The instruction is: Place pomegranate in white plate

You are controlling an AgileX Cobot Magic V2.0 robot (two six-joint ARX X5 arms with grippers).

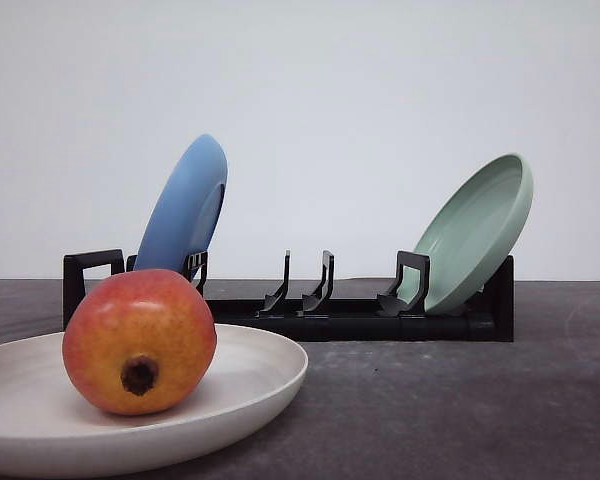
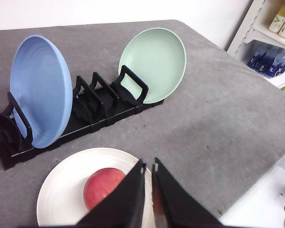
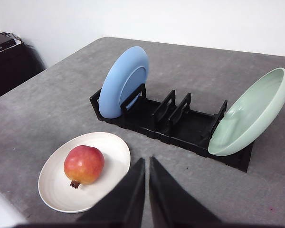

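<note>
One pomegranate (image 1: 139, 341) sits in the white plate (image 1: 265, 375), lower left of the front view, calyx facing the camera. Behind it a black rack (image 1: 340, 318) holds a blue plate (image 1: 183, 208) at its left end and a green plate (image 1: 477, 231) at its right, both leaning. Left gripper (image 2: 148, 167) jaws nearly together, holding nothing, above the plate's edge. Right gripper (image 3: 147, 161) jaws also nearly together, empty, over grey table (image 3: 47, 109).

No text, label, brand, number or sign is legible on anything.
</note>
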